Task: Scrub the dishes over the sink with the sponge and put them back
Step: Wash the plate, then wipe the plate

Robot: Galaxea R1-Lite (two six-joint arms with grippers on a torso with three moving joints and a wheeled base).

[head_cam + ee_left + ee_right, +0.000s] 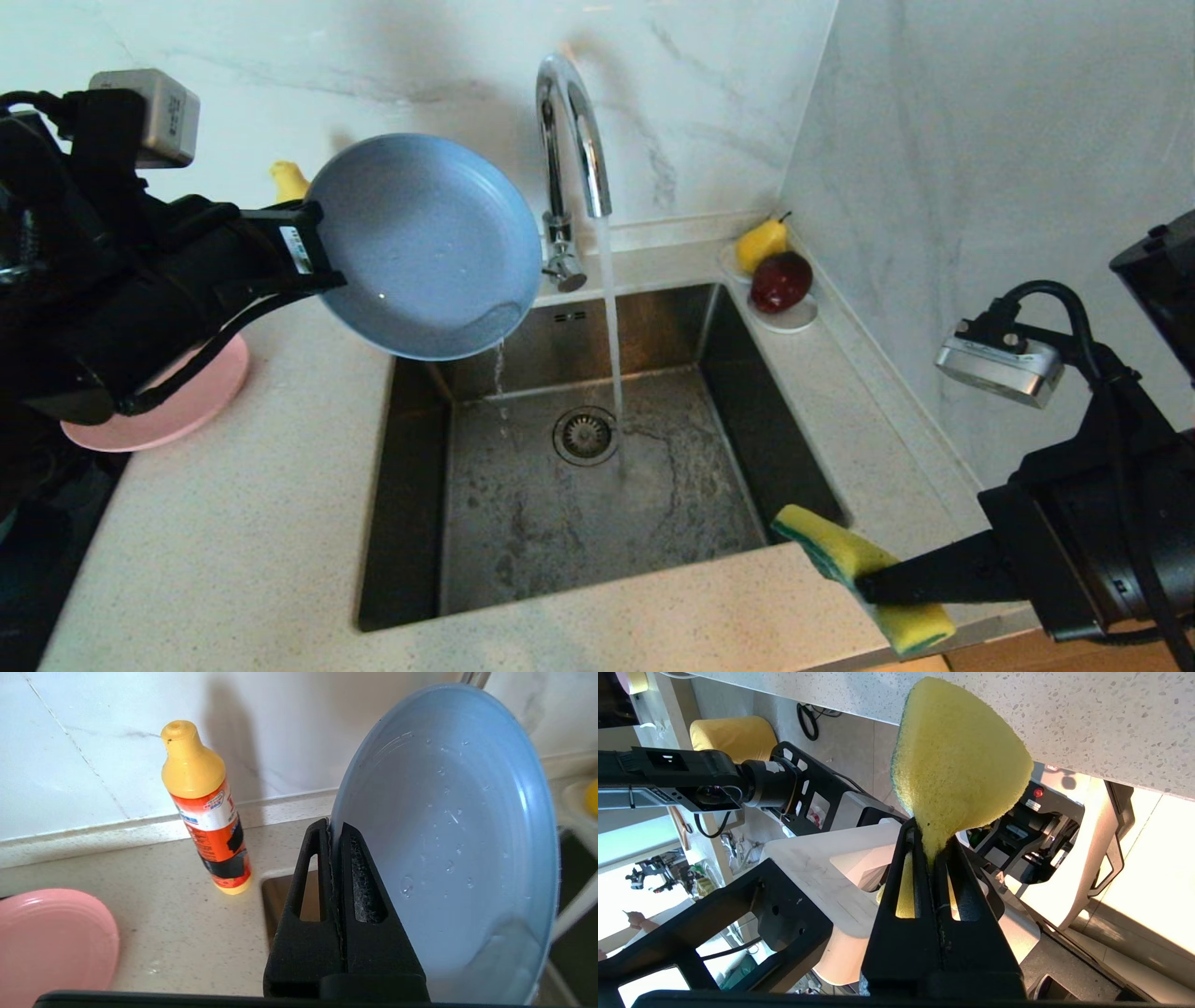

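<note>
The head camera looks forward and down over the sink (579, 467) and bench (233, 523) from above. The left wrist camera sits close behind its pincer (335, 830), facing the blue plate (448, 835) (also seen from the head) and back wall. The right wrist camera, close behind the sponge (957, 765), faces the bench's front edge.

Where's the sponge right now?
The sponge is pinched in the right gripper over the counter's front edge, near the sink's front right corner in the head view.
</note>
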